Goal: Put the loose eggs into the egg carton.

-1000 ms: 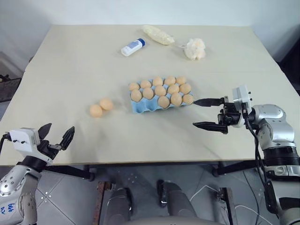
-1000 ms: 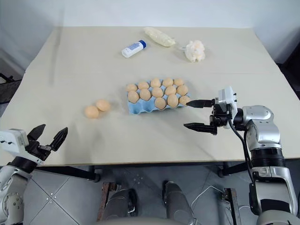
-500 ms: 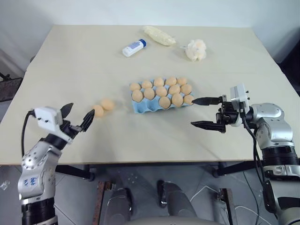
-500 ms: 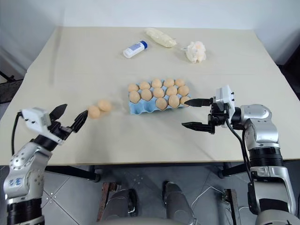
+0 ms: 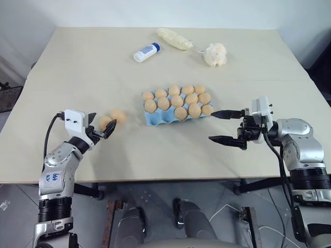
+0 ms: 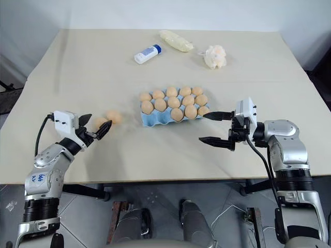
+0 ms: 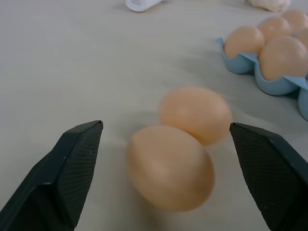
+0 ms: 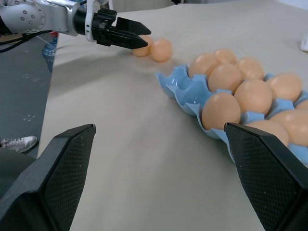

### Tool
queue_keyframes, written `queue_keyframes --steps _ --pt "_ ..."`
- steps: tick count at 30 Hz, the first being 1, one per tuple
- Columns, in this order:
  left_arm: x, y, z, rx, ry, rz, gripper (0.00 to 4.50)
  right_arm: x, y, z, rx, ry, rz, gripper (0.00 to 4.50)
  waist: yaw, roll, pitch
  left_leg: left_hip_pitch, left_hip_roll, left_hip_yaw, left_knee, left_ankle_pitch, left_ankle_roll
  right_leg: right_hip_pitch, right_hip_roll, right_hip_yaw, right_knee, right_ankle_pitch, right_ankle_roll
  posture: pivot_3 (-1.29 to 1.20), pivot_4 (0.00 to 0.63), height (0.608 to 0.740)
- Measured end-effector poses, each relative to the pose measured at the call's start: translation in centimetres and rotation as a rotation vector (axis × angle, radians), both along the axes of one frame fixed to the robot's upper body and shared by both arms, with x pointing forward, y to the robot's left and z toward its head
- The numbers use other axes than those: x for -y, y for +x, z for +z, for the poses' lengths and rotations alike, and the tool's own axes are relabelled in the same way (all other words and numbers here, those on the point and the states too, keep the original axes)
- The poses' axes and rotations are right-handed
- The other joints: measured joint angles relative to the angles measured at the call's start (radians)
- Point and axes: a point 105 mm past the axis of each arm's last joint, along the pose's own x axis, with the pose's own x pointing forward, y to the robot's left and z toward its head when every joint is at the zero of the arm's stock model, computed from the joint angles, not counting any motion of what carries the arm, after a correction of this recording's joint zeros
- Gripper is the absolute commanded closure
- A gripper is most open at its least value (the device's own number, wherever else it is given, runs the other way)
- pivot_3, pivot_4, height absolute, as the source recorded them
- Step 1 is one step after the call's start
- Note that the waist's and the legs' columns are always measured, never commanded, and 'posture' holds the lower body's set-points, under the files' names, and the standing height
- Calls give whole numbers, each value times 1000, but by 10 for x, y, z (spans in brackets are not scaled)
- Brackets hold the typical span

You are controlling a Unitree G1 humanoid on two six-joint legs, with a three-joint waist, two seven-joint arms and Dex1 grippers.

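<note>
A wide beige table (image 5: 77, 67) takes up most of the head views. Near its far edge, in the upper middle of the frame, a small white bottle (image 5: 146, 52) with a blue cap lies on its side. Just right of it rests a pale oblong packet (image 5: 175, 38), and further right sits a lumpy white wad (image 5: 215, 54), apart from the packet.

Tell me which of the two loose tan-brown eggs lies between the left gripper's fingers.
The loose egg farther from the light blue egg carton: that egg sits between the open left gripper; the other lies beyond.
</note>
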Motion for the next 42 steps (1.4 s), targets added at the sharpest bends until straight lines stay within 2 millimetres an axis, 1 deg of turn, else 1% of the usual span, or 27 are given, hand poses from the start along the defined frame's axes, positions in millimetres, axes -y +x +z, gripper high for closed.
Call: queue_keyframes --steps 4,6,8,12,17,19,24,26,28,31,33,35,38,42 --pt "0 0 -4 -22 -2 -14 2117 0 1 1 -1 -2 -8 0 1 0 0 0 0 0 0 0 0 0 0 0 0 0 0 0 150 740" --pt "0 1 -4 -23 -3 -15 2510 1 1 1 0 -3 -13 0 1 0 0 0 0 0 0 0 0 0 0 0 0 0 0 0 150 740" --pt "0 2 -4 -23 -1 -15 2704 1 1 1 1 -4 -18 0 1 0 0 0 0 0 0 0 0 0 0 0 0 0 0 0 150 740" --pt "0 2 -3 -23 5 -14 2907 2 2 1 2 -4 -26 0 1 0 0 0 0 0 0 0 0 0 0 0 0 0 0 0 150 740" --pt "-7 -2 2 -39 39 -18 2907 3 3 2 4 -8 -33 0 -1 0 0 0 0 0 0 0 0 0 0 0 0 0 0 0 150 740" --pt "-7 -6 12 -33 49 -40 2907 4 3 2 4 -12 -37 0 0 0 0 0 0 0 0 0 0 0 0 0 0 0 0 0 150 740" --pt "3 -17 33 -34 74 -132 2907 5 4 1 -1 -11 -43 0 0 0 0 0 0 0 0 0 0 0 0 0 0 0 -1 0 150 740" --pt "5 -18 43 -25 97 -160 2907 6 4 0 2 -10 -46 0 0 0 0 0 0 0 0 0 0 0 0 0 0 -1 -3 0 150 740" --pt "15 -12 62 32 95 -207 2907 9 4 2 15 -5 -47 0 1 0 0 0 0 0 1 0 0 0 0 -1 0 -2 -3 0 150 740" --pt "41 -1 93 135 71 -295 2907 12 4 8 49 7 -46 0 9 0 0 0 -2 1 1 0 0 2 1 -2 0 -1 -2 0 150 740" --pt "59 6 102 173 41 -357 2907 12 3 11 68 23 -32 0 17 0 0 0 -2 2 1 1 1 2 2 -1 -1 0 0 0 150 740" --pt "75 13 100 177 5 -420 2907 14 2 13 87 33 -26 0 21 0 0 0 -3 2 1 2 4 2 3 -1 -1 1 1 0 150 740" --pt "98 25 90 155 -26 -504 2907 18 1 13 107 37 -35 0 23 0 0 0 -2 2 1 3 5 2 4 -1 -1 1 1 0 150 740" --pt "126 40 77 130 -41 -604 2907 19 -1 7 114 49 -46 0 25 0 0 -1 -2 1 2 3 5 2 5 -2 0 1 1 0 150 740"
